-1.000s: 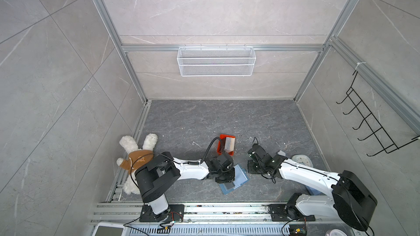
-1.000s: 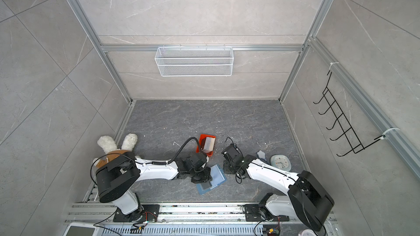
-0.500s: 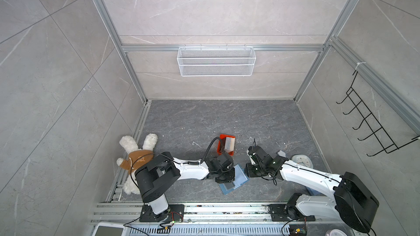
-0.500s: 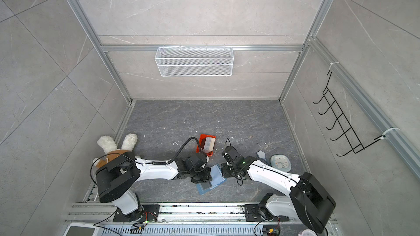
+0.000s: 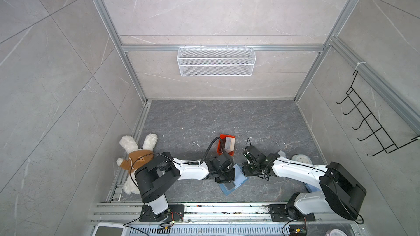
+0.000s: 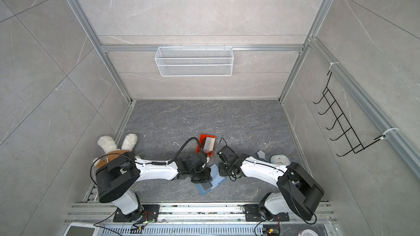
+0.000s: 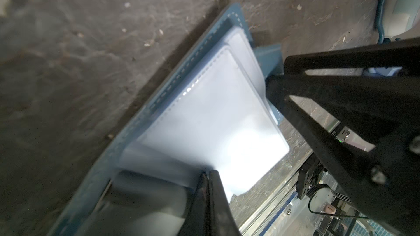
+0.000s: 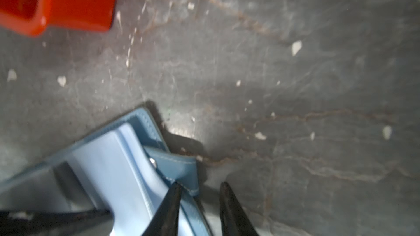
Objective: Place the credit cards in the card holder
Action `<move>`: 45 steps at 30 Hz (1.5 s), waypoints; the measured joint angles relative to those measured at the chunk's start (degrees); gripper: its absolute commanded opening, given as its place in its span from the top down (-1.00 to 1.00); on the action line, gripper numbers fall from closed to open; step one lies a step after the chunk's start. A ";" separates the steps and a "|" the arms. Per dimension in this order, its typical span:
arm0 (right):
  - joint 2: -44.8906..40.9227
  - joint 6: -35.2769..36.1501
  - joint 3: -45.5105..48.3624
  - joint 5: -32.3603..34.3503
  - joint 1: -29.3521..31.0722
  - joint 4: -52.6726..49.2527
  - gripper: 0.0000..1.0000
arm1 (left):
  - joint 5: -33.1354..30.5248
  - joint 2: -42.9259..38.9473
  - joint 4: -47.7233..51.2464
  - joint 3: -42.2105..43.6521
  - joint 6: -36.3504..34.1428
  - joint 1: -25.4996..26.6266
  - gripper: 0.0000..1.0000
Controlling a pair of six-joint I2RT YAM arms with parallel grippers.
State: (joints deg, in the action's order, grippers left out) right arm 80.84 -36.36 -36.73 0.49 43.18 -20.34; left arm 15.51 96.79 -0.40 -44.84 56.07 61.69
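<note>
White and tan plush, a toy rabbit (image 5: pixel 136 157) is lying at the far left edge of the grey counter (image 5: pixel 227 119). Next along, my left tool (image 7: pixel 208 175) is reaching low over the card holder (image 5: pixel 236 181). Its jaws are closed together and pinching the edge of one clear pocket leaf, which is standing lifted off the blue cover in the left wrist view. The card holder is lying open on the counter between my two arms in both top views, near the front rail. Just behind it, the orange tray (image 5: pixel 223 137) is carrying the credit cards (image 5: pixel 229 143), stacked inside it with their pale edges showing. To the right, my right tool (image 8: pixel 200 185) is standing with its jaws apart at the holder's snap tab (image 8: pixel 172 164). One fingertip is touching the tab's stitched edge and the other is hanging over bare counter. Farthest right, a small pale clock (image 5: pixel 301 158) is lying beside my right arm.
</note>
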 measured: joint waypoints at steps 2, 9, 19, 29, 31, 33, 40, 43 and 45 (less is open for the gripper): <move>0.63 -0.55 -0.31 1.05 -0.02 0.90 0.38 | 0.00 -0.09 -0.17 0.15 -0.26 0.13 0.91; 1.77 -2.16 -0.79 3.85 -0.31 2.40 0.40 | 0.00 -0.35 -1.03 0.79 -0.63 0.37 0.92; -2.75 -3.32 -0.66 10.91 -1.97 -1.62 0.41 | 0.02 -0.66 -0.87 0.94 -0.79 0.59 0.92; -14.67 -2.12 0.00 8.98 -1.97 -4.35 0.37 | -0.04 -3.37 6.95 -0.87 -3.43 0.33 0.74; -16.48 -1.49 -0.02 7.61 -1.97 -4.33 0.36 | 0.00 -4.90 9.05 -1.70 -4.31 -0.52 0.69; -17.09 -1.20 -0.13 6.25 -1.97 -4.33 0.35 | 0.02 -6.84 11.21 -3.08 -5.53 -2.32 0.65; -12.22 -0.90 -5.64 3.72 -1.97 -3.82 0.29 | 1.36 -11.67 15.63 -7.45 -10.23 -12.96 0.57; -7.80 -1.14 -9.92 3.78 -1.97 -3.13 0.20 | 2.10 -11.93 16.63 -7.48 -11.87 -18.34 0.57; -4.22 -1.57 -13.11 4.04 -1.97 -2.95 0.11 | 2.69 -11.89 17.38 -7.52 -12.87 -21.55 0.57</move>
State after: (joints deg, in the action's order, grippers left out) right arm 76.62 -37.93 -49.84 4.54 41.21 -23.29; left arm 18.20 84.90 16.97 -52.36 43.20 40.14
